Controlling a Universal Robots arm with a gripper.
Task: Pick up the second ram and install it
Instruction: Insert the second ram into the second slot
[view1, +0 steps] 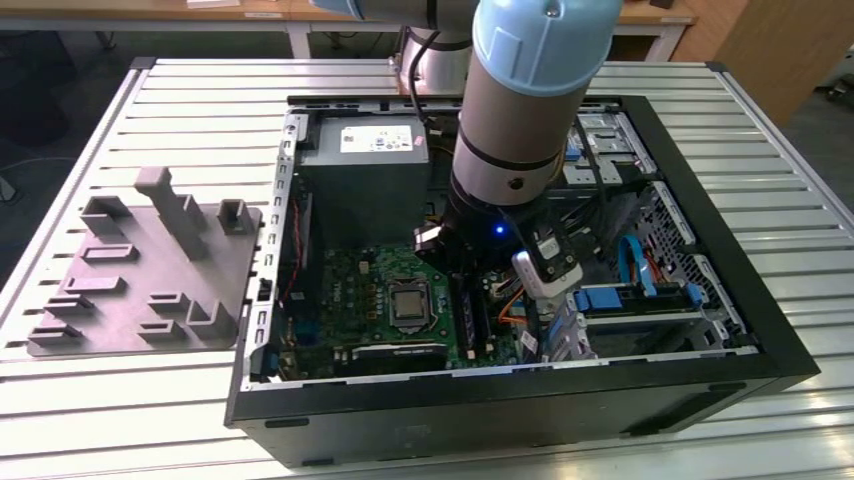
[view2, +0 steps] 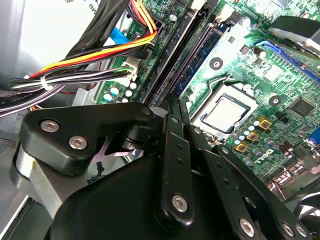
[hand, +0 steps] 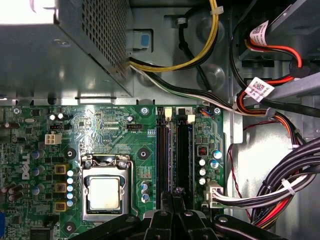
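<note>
My tool is down inside the computer case, its fingers drawn nearly together right over the RAM slots beside the CPU socket, so I judge I'm at the seating step. The second ram looks like a dark narrow strip standing in the slot farther from that socket, though I cannot tell whether I'm gripping it; any press must go straight down, evenly.

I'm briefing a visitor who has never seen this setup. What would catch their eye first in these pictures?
The big pale-blue and grey robot arm reaching down into the open computer case on the slatted table. Inside, the green motherboard with its silver processor stands out, with the gripper low over the long memory slots. A grey parts holder lies to the exterior view's left.
</note>
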